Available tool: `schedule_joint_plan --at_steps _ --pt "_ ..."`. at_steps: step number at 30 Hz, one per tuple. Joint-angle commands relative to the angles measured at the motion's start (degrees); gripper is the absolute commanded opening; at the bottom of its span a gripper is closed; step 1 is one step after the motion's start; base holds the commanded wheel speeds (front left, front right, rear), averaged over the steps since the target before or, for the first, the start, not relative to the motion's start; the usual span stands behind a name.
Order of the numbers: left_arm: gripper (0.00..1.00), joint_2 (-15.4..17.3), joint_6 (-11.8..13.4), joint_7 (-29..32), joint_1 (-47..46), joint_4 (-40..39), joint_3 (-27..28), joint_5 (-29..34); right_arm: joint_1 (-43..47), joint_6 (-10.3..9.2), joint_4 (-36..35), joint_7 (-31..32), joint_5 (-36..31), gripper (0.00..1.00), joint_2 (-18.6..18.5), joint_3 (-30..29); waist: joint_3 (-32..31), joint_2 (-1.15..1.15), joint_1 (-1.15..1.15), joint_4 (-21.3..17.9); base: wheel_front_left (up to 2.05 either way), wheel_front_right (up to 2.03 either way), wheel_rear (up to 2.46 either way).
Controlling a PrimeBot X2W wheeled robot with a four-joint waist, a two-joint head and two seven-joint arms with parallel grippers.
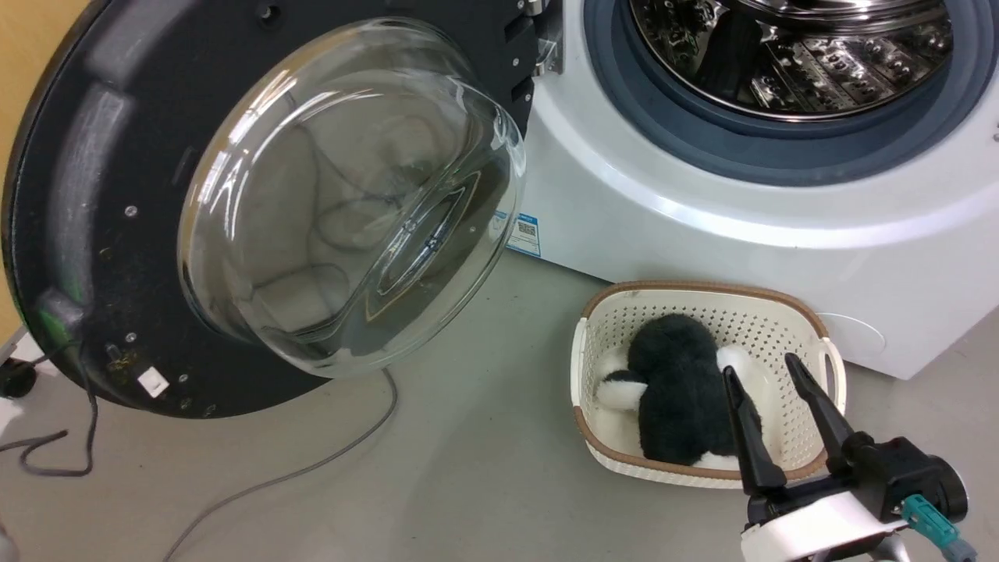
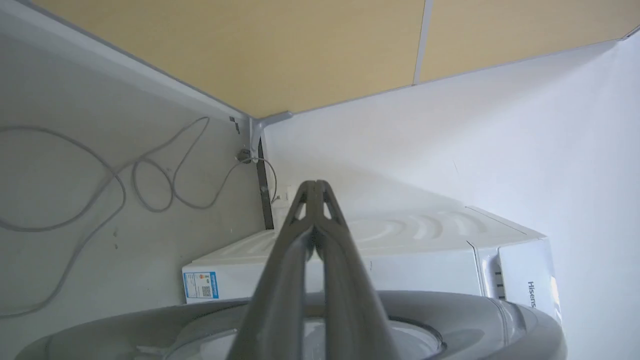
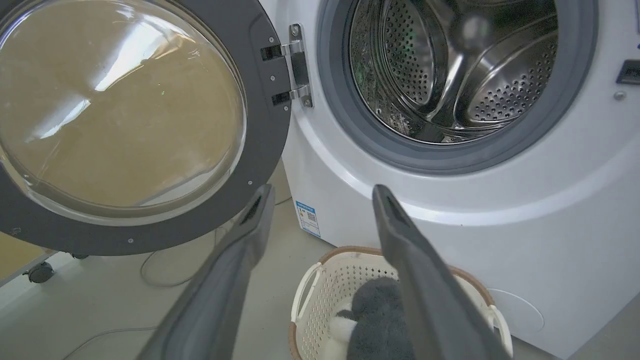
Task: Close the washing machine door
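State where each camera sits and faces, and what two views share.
Head view: from the head, down at the round black glass-centred washing machine door and white washing machine; right gripper open.
Left wrist view: outside the door, facing the machine's side; left gripper shut.
Right wrist view: facing the steel drum; open fingers.
Head and right wrist share the white perforated basket.

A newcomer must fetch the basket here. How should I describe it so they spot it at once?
Find the big white washing machine with its round black door swung open. On the grey floor just before its front stands a white perforated basket with a brown rim. Unlike the loose cables nearby, it holds a fluffy black-and-white plush toy.
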Motion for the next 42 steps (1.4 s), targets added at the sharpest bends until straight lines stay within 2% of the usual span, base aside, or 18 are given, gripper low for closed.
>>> schedule_joint_plan --at_steps 1,8,18,19,28,29,34,39,40,42 --pt "0.00 0.47 -0.11 2.18 -0.17 0.37 -0.03 -0.79 -0.65 0.05 -0.25 0.08 -0.24 1.00 -0.24 -0.14 -0.04 0.00 -0.01 -0.10 0.00 0.00 0.00" --pt "0.00 0.11 -2.05 13.58 4.17 -0.61 -2.59 -3.07 -0.59 0.05 0.37 -0.11 0.08 1.00 -0.18 -0.65 -1.01 0.00 -0.01 -0.03 0.00 0.00 0.00" --pt "0.00 -3.51 -3.04 25.40 10.41 -7.35 -4.50 -7.56 -0.02 0.05 2.05 -0.80 0.86 1.00 0.15 -0.99 -4.38 0.00 -0.01 -0.15 0.00 0.00 0.00" --pt "0.00 -5.12 -2.33 28.49 13.24 -10.58 -4.91 -8.77 0.54 0.05 2.68 -1.12 1.30 1.00 0.25 -1.62 -5.87 0.00 -0.01 -0.44 0.00 0.00 0.00" --pt "0.00 -12.12 2.80 35.54 21.23 -24.24 -7.35 -11.62 2.02 0.05 3.88 -1.68 3.35 1.00 0.34 -2.12 -9.54 0.00 -0.01 -2.88 0.00 0.00 0.00" --pt "0.00 -12.12 2.80 35.54 21.23 -24.24 -7.35 -11.62 2.02 0.05 3.88 -1.68 3.35 1.00 0.34 -2.12 -9.54 0.00 -0.01 -2.88 0.00 0.00 0.00" --pt "0.00 -15.87 5.88 38.81 25.19 -31.53 -9.58 -13.38 2.59 0.05 4.10 -1.78 3.82 1.00 0.35 -2.27 -10.53 0.00 -0.01 -5.47 0.00 0.00 0.00" --pt "0.00 -18.22 7.29 39.35 29.60 -38.43 -13.81 -15.47 2.54 0.05 4.21 -1.81 3.97 1.00 0.35 -2.10 -10.43 0.00 -0.01 -9.13 0.00 0.00 0.00" --pt "0.00 -18.61 8.26 37.74 32.25 -41.60 -18.18 -18.05 2.42 0.05 3.98 -1.82 3.82 1.00 0.35 -2.00 -9.80 0.00 -0.01 -11.54 0.00 0.00 0.00" --pt "0.00 -18.65 8.76 35.52 33.85 -42.85 -22.35 -21.24 2.18 0.05 3.84 -1.83 3.71 1.00 0.35 -2.02 -9.18 0.00 -0.01 -13.33 0.00 0.00 0.00"
